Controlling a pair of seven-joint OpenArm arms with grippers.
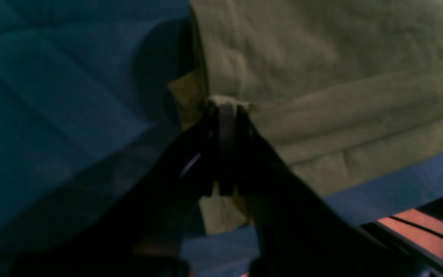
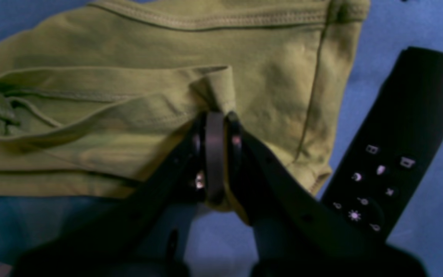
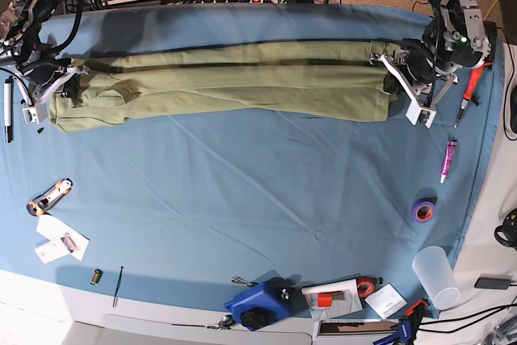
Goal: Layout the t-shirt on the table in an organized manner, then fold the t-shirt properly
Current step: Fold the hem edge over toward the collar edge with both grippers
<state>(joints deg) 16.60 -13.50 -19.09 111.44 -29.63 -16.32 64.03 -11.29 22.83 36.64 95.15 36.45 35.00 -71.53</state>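
Both claws are clamped on cloth: left gripper [image 1: 227,109] pinches one end of the t-shirt [image 3: 226,86], right gripper [image 2: 215,117] the other. The shirt's stretched into a long band across the far side of the table [image 3: 242,191]. I'd keep tension even, move both ends together, and avoid snagging the remote [image 2: 394,154].

The left wrist view was dark and blurred; the left gripper [image 1: 227,105] hid the fabric pinched between its fingertips, and the t-shirt [image 1: 321,77] ran off the top and right edges. In the right wrist view the shirt ran off the left edge, and the symbols on a black remote [image 2: 394,154] were small but readable.
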